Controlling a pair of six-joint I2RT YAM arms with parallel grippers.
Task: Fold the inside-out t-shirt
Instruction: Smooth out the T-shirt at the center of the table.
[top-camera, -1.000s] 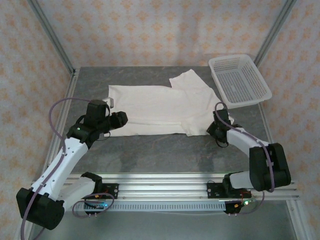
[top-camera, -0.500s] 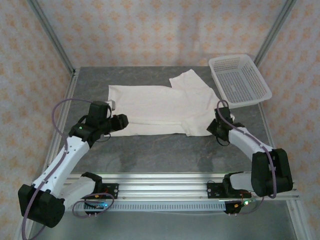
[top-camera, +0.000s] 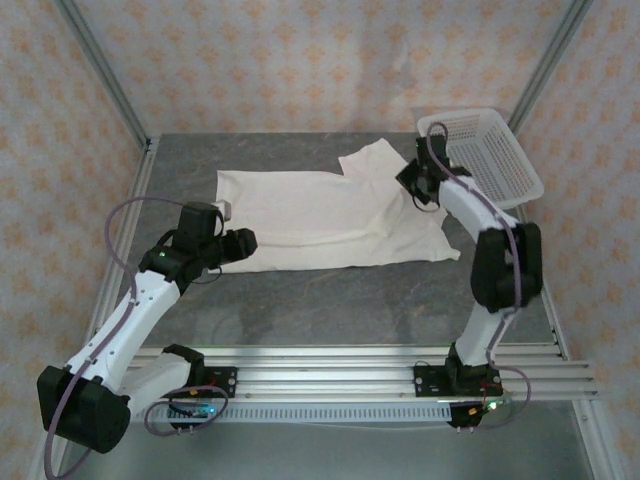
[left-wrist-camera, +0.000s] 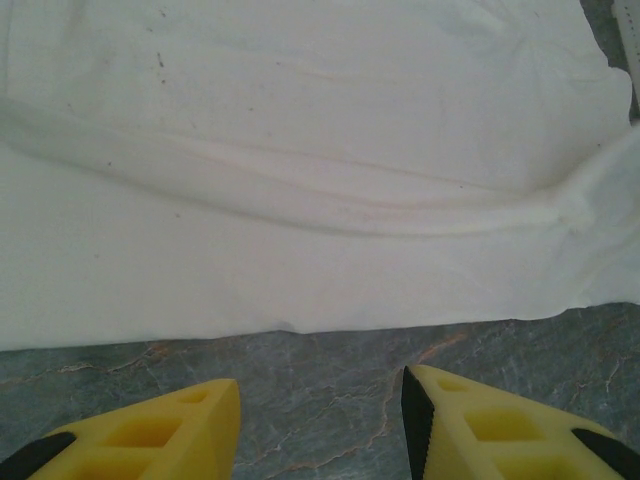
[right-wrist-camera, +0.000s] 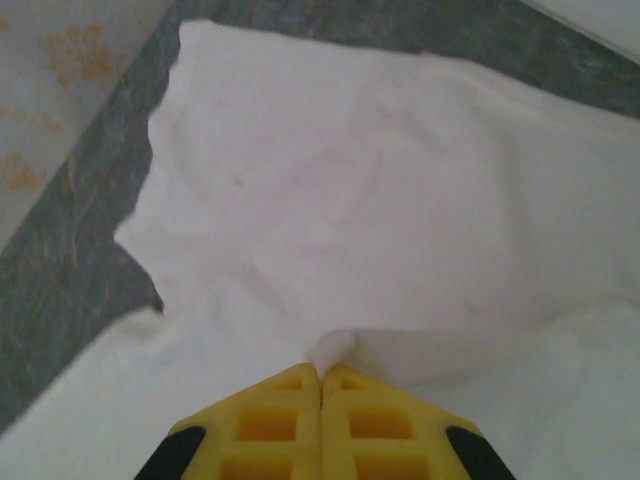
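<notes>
Right end effector (right-wrist-camera: 320, 372) clenched on a small pinch of the white t-shirt (top-camera: 310, 215) near its 2 o'clock side, probably to draw that flap over. Left end effector (left-wrist-camera: 318, 390) released, jaws apart above bare counter (top-camera: 330, 295) just off the 8 o'clock hem, seemingly waiting. T-shirt spread mid-counter. Count: one t-shirt, one mesh basket (top-camera: 490, 160) at 2 o'clock, two end effectors.

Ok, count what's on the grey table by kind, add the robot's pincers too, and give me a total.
White cotton t-shirt: 1
White plastic mesh basket: 1
Yellow-fingered pincers: 2, the left pincer and the right pincer
Total: 4
</notes>
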